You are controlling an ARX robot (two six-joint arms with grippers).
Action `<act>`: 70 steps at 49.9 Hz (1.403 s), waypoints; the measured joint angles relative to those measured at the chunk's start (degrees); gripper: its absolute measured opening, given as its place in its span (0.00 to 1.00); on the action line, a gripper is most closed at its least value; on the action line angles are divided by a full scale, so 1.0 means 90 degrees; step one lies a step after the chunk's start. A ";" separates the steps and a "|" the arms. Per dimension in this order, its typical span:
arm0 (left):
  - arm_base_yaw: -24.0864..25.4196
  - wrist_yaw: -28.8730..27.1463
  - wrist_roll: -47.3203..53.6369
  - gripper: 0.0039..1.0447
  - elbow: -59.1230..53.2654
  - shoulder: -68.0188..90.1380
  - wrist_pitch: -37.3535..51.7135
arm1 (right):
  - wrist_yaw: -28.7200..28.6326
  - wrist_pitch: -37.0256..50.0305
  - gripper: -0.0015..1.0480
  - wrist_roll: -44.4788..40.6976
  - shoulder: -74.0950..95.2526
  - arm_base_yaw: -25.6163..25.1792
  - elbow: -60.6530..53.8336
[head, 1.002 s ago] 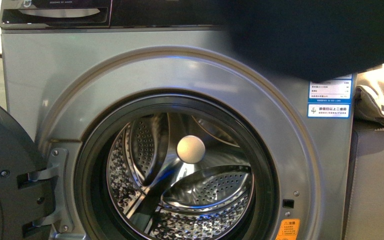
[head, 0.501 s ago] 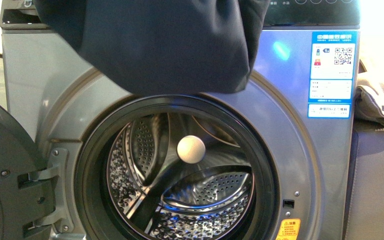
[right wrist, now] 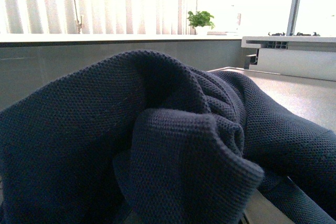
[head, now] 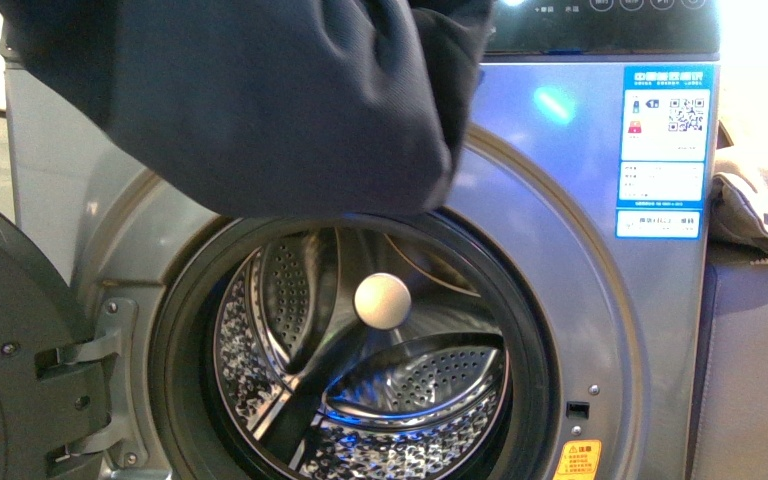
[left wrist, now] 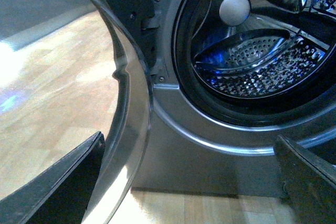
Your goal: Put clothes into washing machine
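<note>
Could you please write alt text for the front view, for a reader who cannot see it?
A dark garment hangs across the top of a grey washing machine, down to the rim of its open porthole. The steel drum looks empty and the door is swung open to the left; beige fabric lies at the right edge.

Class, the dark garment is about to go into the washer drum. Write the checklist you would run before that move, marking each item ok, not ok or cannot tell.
1. Door swung aside, porthole unblocked: ok.
2. Drum holds no other laundry: ok, as far as visible.
3. Clothes level with the opening: not ok; they hang above it, covering its top rim.
4. Hold on the clothes: cannot tell; cloth fills the right wrist view, hiding the right gripper.
5. Left gripper open and empty: ok.
6. Beige fabric apart from the clothes: ok.
</note>
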 joint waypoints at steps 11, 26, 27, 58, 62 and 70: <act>0.0000 0.0000 0.0000 0.94 0.0000 0.0000 0.0000 | 0.0000 0.0000 0.13 -0.0019 0.0000 0.0000 0.0000; 0.0000 0.0000 0.0000 0.94 0.0000 0.0000 0.0000 | 0.0000 0.0000 0.13 -0.0022 0.0000 0.0000 0.0000; 0.0041 0.0138 -0.0044 0.94 0.0000 0.0007 0.0015 | 0.0000 0.0000 0.13 -0.0022 0.0000 0.0000 0.0000; 0.0687 0.2834 -0.1411 0.94 0.2924 0.3167 0.2450 | 0.0002 0.0000 0.13 -0.0024 0.0000 0.0000 0.0000; 0.0372 0.2703 -0.1280 0.94 0.3330 0.3487 0.2538 | 0.0002 0.0000 0.13 -0.0024 0.0000 0.0000 0.0000; -0.0010 0.2732 -0.1105 0.94 0.3910 0.4146 0.2752 | 0.0002 0.0000 0.13 -0.0024 0.0000 0.0000 0.0000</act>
